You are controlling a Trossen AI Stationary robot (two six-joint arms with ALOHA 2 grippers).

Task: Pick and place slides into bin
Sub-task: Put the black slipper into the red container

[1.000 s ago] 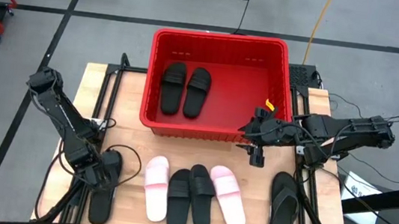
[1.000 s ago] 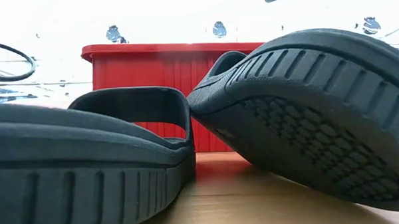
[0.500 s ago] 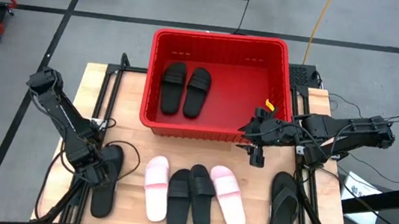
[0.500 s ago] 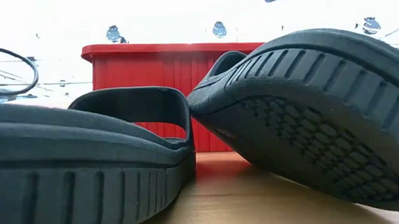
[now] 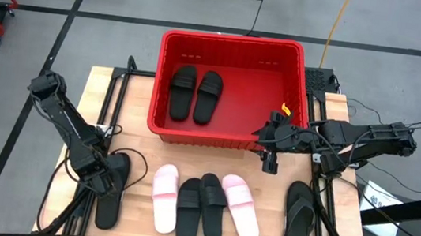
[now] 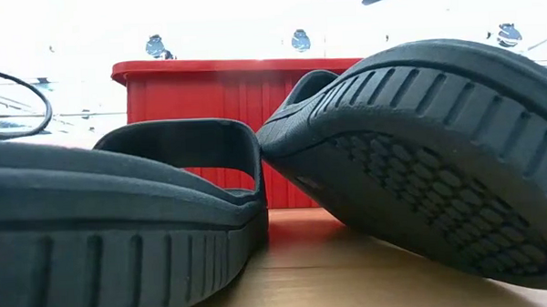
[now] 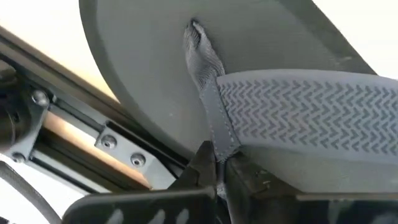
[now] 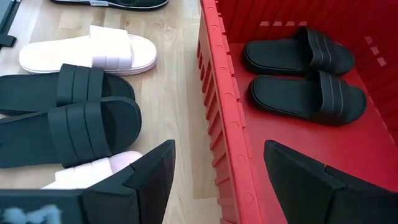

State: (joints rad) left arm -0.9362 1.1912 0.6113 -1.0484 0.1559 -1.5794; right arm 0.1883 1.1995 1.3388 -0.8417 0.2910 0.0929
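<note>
Looking down on the table [image 5: 111, 83], we saw the left gripper [image 5: 105, 183] low at the front left corner, its fingers pinched together on the strap of a black flip-flop [image 5: 108, 204] lying there; in the left wrist view the dark fingertips [image 7: 208, 165] were clamped on the fabric thong strap [image 7: 211, 106] where it rose from the sole. The right gripper [image 5: 269, 158] hung over the front wall of the red bin [image 5: 234, 48], near its right corner, its fingers spread apart and holding nothing; the right wrist view showed one finger [image 8: 155, 174] over the wood and the other over the bin's floor. Inside the bin we counted two black band slides [image 5: 195, 94] lying side by side. On the table in front of the bin lay a row of four: a pink slide [image 5: 164, 198], two black band slides [image 5: 201, 206] overlapping, and another pink slide [image 5: 241, 206]. A second black flip-flop [image 5: 299, 219] lay at the front right.
</note>
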